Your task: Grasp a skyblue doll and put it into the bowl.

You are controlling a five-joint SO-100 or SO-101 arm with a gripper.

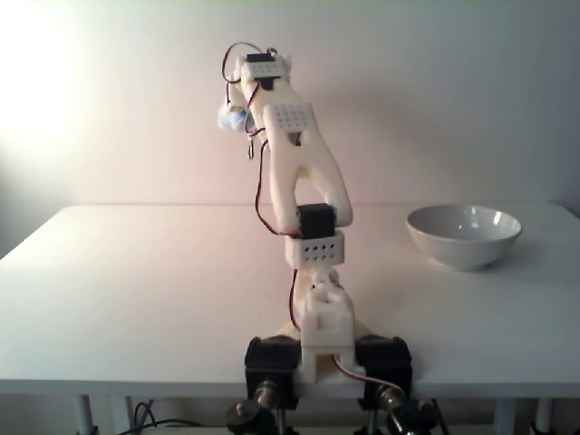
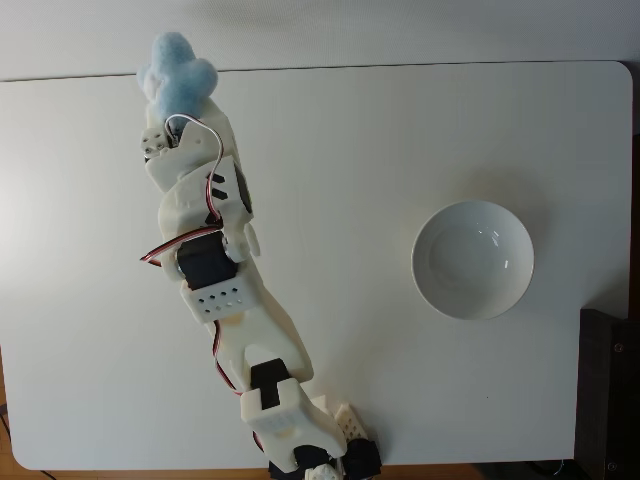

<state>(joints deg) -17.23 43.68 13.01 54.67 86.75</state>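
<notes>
Pale-blue skyblue doll [image 2: 178, 75] sits clamped in the raised gripper [image 2: 172, 112], jaws hidden.

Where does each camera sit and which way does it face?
A fixed view: low at the table edge behind the arm's base, looking level across the table at the wall; shows base, raised arm, skyblue doll held high, bowl at right.
A fixed view: overhead, looking straight down; arm runs from the bottom edge up-left, doll in the gripper.
Shared: arm, doll, bowl, table.
</notes>
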